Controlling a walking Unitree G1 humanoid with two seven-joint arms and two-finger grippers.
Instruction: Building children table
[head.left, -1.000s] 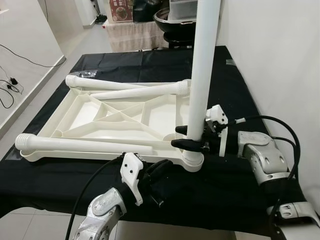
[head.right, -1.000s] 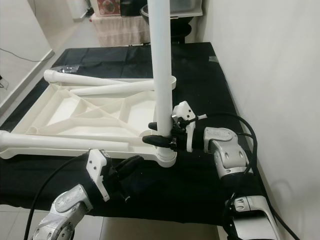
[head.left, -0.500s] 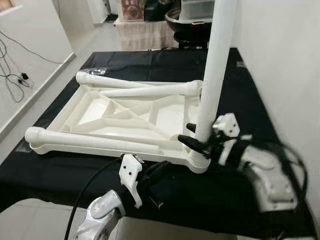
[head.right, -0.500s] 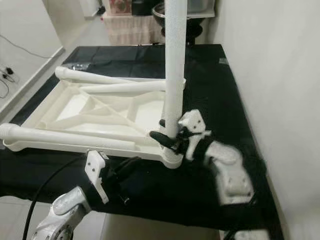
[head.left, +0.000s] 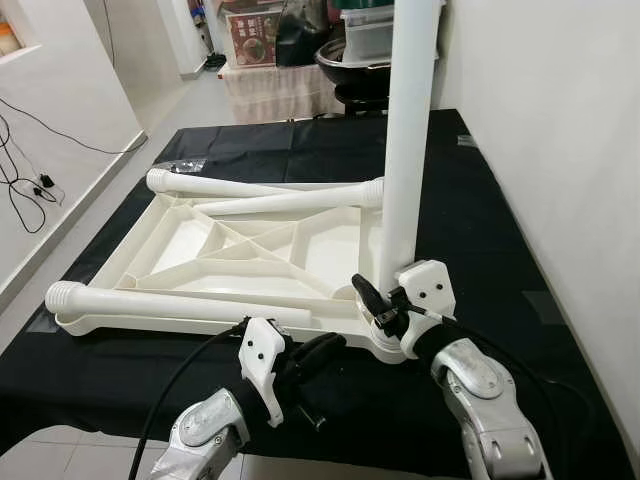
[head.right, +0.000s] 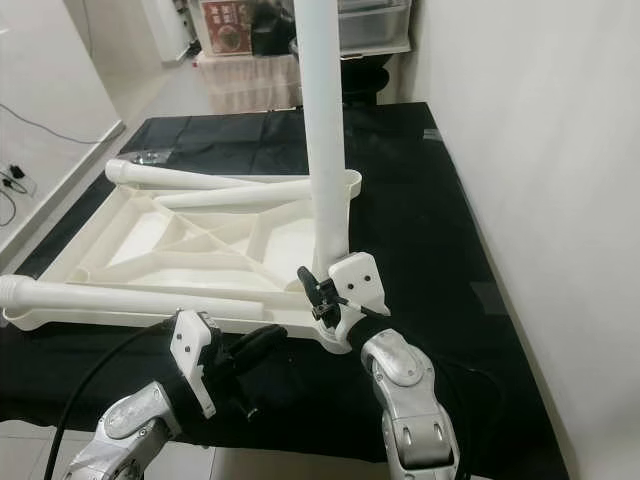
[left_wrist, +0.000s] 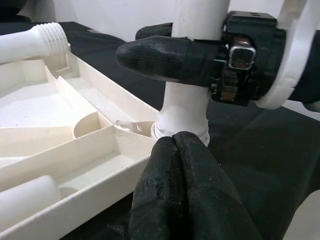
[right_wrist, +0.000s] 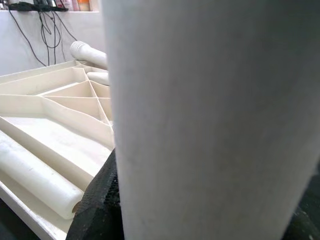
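Your white tabletop (head.left: 250, 250) lies upside down on the black desk (head.left: 500, 250), ribs showing, long axis running left to right. One leg (head.left: 405, 150) stands upright at its near right corner; your right hand (head.left: 375, 305) pinches its base. Three loose legs (head.left: 170, 300) lie flat across it. Your left hand (left_wrist: 175, 150) rests pressed together at the near rim.

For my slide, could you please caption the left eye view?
Right end effector grips the upright table leg seated in the upturned white tabletop.
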